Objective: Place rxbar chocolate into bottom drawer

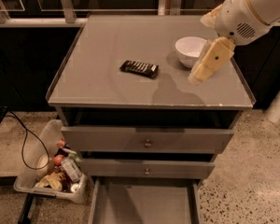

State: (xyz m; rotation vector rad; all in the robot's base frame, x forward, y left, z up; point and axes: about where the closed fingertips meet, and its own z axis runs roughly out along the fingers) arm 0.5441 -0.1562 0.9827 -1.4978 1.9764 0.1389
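Evidently little is getting done: the bar [139, 68] is lying untouched left of the bowl [190, 50], the gripper [203, 69] is hovering just right of it, its jaws spread wide, and the drawer [144, 204] is waiting open, well below.

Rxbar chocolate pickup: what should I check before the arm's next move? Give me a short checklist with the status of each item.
1. The rxbar chocolate is in view, lying flat on the cabinet top: ok.
2. The bottom drawer is pulled open: ok.
3. The white bowl sits apart from the bar: ok.
4. The end effector is over the bar: not ok; it hangs to the bar's right, beside the bowl.
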